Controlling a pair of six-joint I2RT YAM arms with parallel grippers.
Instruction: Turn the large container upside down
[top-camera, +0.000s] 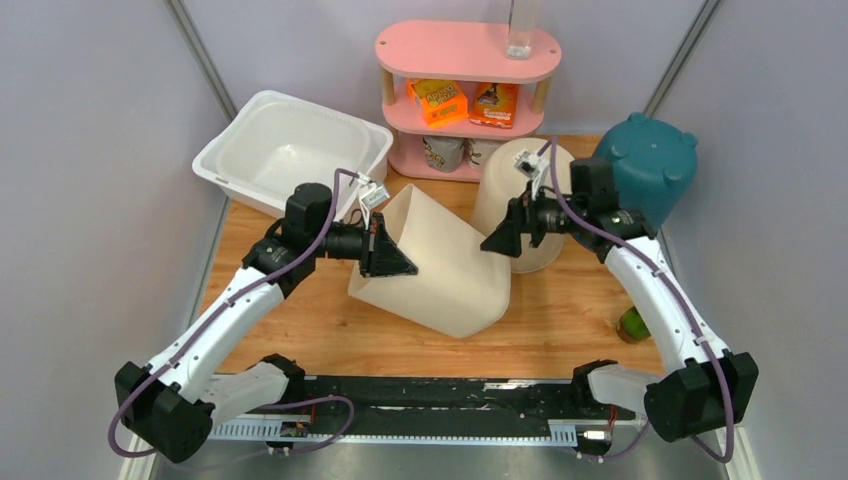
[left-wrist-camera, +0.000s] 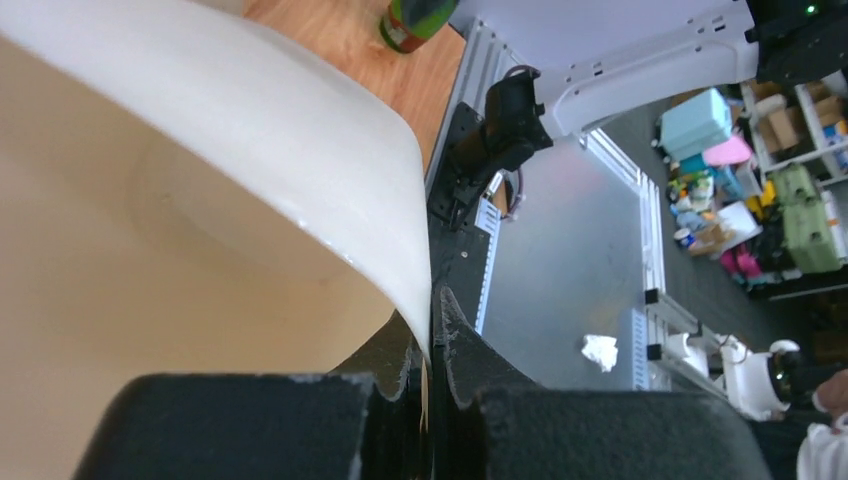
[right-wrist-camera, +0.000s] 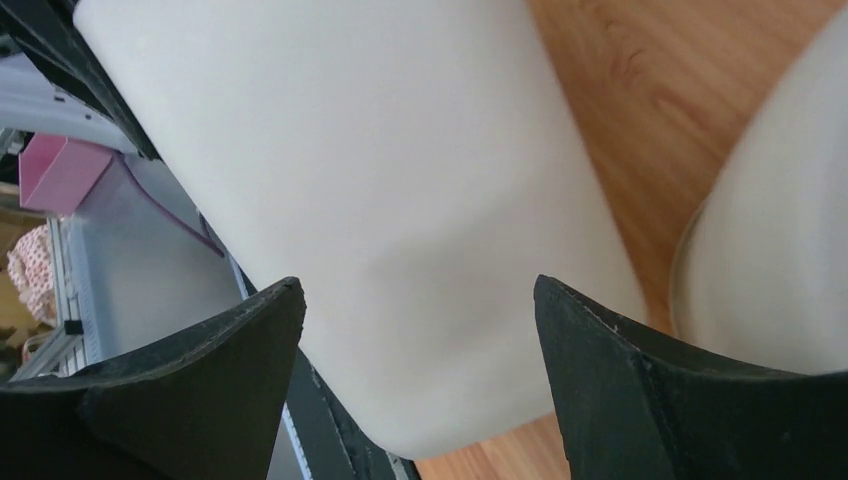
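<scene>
The large cream container lies tilted on its side on the wooden table, its open mouth facing left. My left gripper is shut on the rim of its mouth; in the left wrist view the thin cream wall is pinched between the jaws. My right gripper is open and empty, just right of the container's closed end. In the right wrist view the container's outer wall fills the space between the spread fingers, apart from them.
A second cream container stands upside down behind the right gripper. A teal bucket stands at the back right, a white tub at the back left, a pink shelf at the back. A green object lies near the right edge.
</scene>
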